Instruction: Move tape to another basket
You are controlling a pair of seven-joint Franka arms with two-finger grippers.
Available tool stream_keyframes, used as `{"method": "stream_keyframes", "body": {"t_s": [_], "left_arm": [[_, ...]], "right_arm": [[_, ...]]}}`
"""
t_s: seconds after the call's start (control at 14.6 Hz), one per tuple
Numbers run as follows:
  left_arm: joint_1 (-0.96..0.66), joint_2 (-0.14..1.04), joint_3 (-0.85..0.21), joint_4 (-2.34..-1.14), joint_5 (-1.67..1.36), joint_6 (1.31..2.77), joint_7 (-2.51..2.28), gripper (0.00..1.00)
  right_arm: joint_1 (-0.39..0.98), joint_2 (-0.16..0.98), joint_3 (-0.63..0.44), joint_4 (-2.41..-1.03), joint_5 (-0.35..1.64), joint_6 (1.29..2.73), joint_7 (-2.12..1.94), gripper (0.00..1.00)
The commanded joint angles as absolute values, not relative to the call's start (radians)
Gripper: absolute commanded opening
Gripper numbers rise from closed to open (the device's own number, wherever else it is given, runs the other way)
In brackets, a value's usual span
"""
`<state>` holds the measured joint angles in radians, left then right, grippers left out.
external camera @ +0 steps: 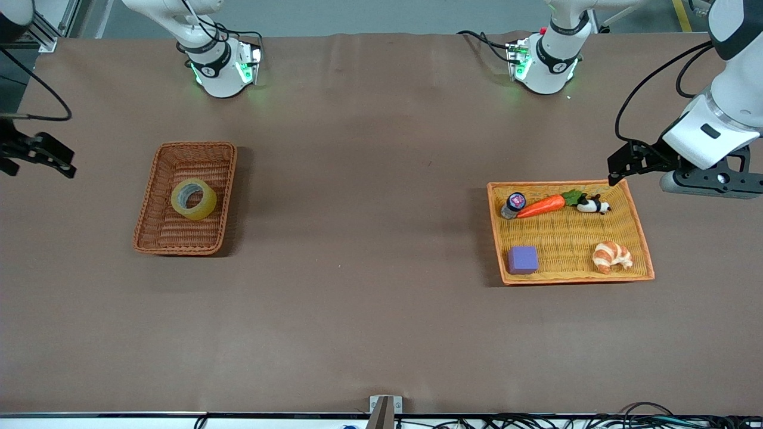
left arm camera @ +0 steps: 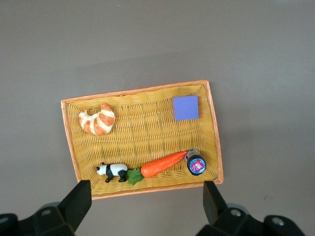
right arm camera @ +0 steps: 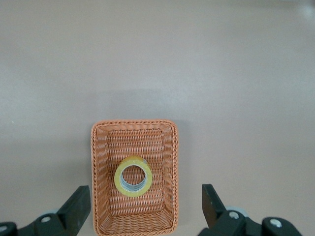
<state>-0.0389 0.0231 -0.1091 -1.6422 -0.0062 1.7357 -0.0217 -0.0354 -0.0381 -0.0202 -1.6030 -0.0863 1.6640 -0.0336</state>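
Looking at the front view, you see the tape [external camera: 194,198] lying flat in the basket [external camera: 156,179] toward the right arm's end of the table. The orange tray [external camera: 638,238] holds a carrot [external camera: 541,205] and a croissant [external camera: 611,256] (among other small things). The right gripper [external camera: 37,156] hangs over bare table; the left gripper [external camera: 623,161] hovers over the tray's edge.

From the left wrist view, you find the fingers [left arm camera: 76,204] spread wide, gripping nothing.

From the right wrist view, the fingers [right arm camera: 76,206] are also released, and the tape [right arm camera: 133,176] sits in the basket [right arm camera: 100,172].

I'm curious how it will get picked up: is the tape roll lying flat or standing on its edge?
Lying flat. The tape rests in the brown basket, its round hole facing up, grey core visible.
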Motion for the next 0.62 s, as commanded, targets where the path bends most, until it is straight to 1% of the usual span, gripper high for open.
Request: {"method": "stream_keyframes", "body": {"t_s": [0.0,0.14,0.21,0.55], "left_arm": [[-0.034,0.034,-0.115,-1.617,0.015,1.724,-0.029,1.00],[-0.034,0.034,-0.115,-1.617,0.017,1.724,-0.029,1.00],[-0.034,0.034,-0.115,-1.617,0.017,1.724,-0.029,1.00],[-0.034,0.034,-0.115,-1.617,0.017,1.724,-0.029,1.00]], "right_arm": [[-0.037,-0.014,-0.014,-1.528,-0.058,1.570,-0.008,1.00],[-0.037,-0.026,-0.012,-1.528,-0.049,1.540,0.030,1.00],[-0.038,-0.025,-0.015,-1.528,-0.002,1.523,0.029,1.00],[-0.037,-0.018,-0.021,-1.508,0.008,1.517,0.043,1.00]]}}
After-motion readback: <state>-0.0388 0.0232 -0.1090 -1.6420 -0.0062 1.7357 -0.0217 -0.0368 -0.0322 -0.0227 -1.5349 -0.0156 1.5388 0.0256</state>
